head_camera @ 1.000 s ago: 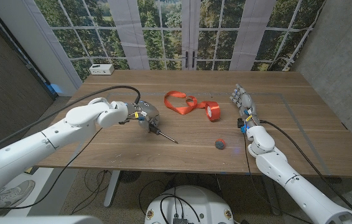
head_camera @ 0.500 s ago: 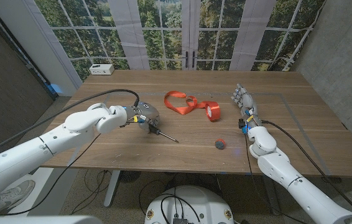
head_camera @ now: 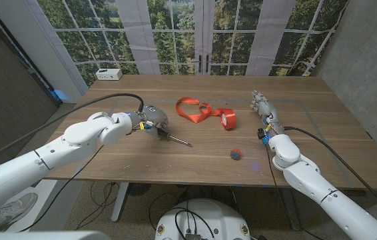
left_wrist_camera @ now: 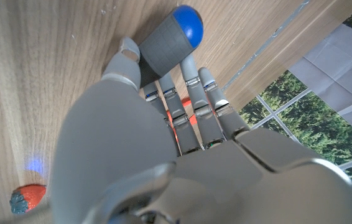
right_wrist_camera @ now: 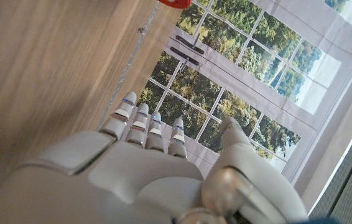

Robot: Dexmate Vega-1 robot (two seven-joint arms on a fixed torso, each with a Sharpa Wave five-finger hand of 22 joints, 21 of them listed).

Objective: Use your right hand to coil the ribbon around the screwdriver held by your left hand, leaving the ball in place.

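Across the table, the left hand (head_camera: 154,119) gripped the screwdriver (head_camera: 170,137) while the right hand (head_camera: 263,107), fingers straight and holding nothing, needed to reach the ribbon (head_camera: 202,111) without nudging the ball (head_camera: 236,155).

From the head we look down over the table (head_camera: 195,150) toward the windows (head_camera: 175,27). Left wrist view sits close behind our left hand (left_wrist_camera: 163,149), facing along its fingers (left_wrist_camera: 191,106). Both views catch the ball (head_camera: 236,154) and table.

White arms (head_camera: 48,150), grey hands (head_camera: 154,119), black cables (head_camera: 102,101).
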